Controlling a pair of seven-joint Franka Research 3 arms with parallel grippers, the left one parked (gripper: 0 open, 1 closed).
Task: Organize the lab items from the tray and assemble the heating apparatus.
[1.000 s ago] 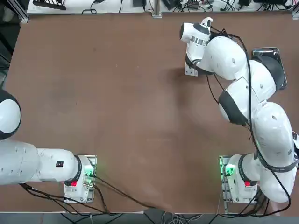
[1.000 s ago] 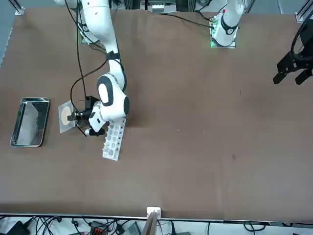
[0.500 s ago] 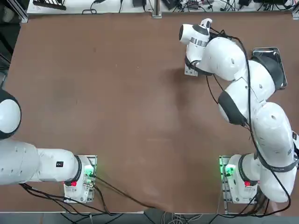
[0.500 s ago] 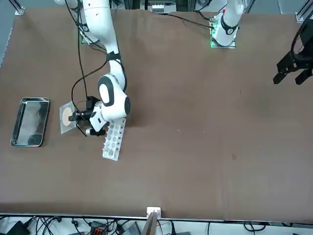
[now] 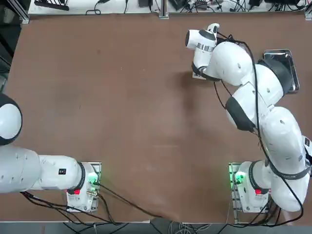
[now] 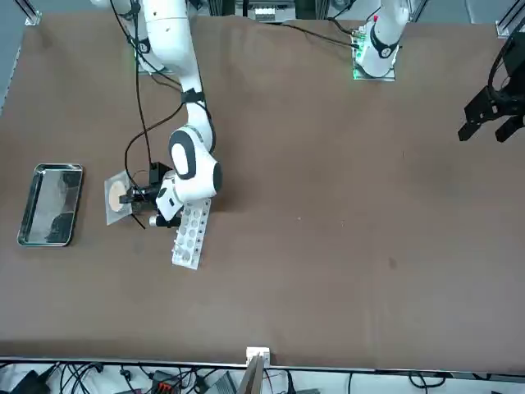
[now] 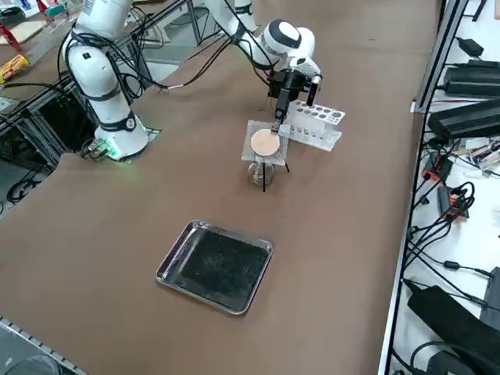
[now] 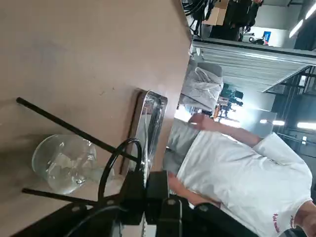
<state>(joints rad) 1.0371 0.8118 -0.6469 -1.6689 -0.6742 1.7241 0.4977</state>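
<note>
The grey square mesh (image 7: 264, 144) with its pale round centre lies flat on top of the black wire stand (image 7: 266, 181). The clear glass burner (image 7: 255, 174) sits on the table under it. My right gripper (image 7: 278, 124) is at the mesh's edge on the rack side, shut on that edge. In the front view the right gripper (image 6: 134, 195) meets the mesh (image 6: 117, 197) right of the steel tray (image 6: 49, 205). The wrist view shows the right gripper (image 8: 145, 190) with fingers together, the burner (image 8: 61, 165) and the stand's ring (image 8: 116, 158) just beyond. The tray (image 7: 215, 266) holds none of the items.
The long white rack (image 7: 314, 123) with round holes lies just behind the gripper, close to the stand. In the top view my own arm covers the stand and part of the tray (image 5: 291, 61). A person in a white shirt (image 8: 237, 173) stands beyond the table edge.
My right gripper has nudged the mesh a little away from the tray, on the stand over the burner. The forearm has swung slightly with it. Tray and rack have not moved.
</note>
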